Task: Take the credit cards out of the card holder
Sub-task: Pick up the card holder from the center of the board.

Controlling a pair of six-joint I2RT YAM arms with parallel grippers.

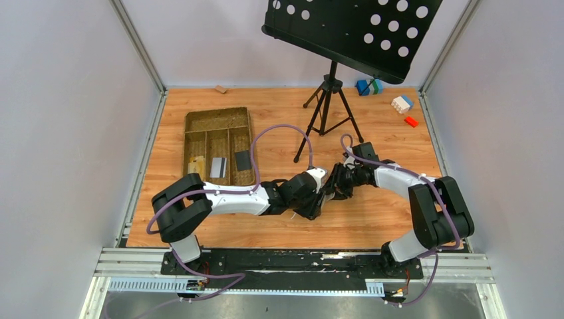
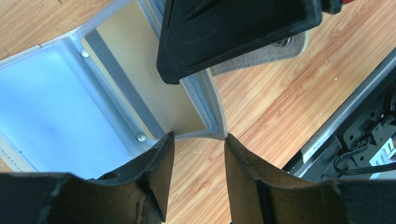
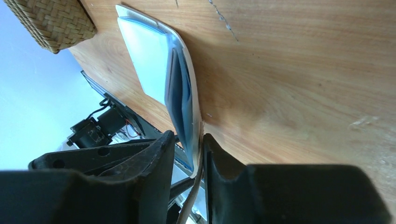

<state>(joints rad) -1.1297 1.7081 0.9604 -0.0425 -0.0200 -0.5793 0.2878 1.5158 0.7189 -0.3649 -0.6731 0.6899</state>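
Observation:
The card holder lies open on the wood, light blue inside, with a beige panel and a grey stripe behind a clear sleeve. My left gripper is open, its fingertips at the holder's near edge. My right gripper is shut on the holder's cream cover and holds that flap raised. In the top view the two grippers, left and right, meet at mid-table and hide the holder. A silver-grey card, a black card and a yellowish card lie in the tray.
The woven brown compartment tray stands to the left of the grippers; its corner shows in the right wrist view. A music stand's tripod stands behind them. Toy blocks sit at the far right. The black base rail runs along the near edge.

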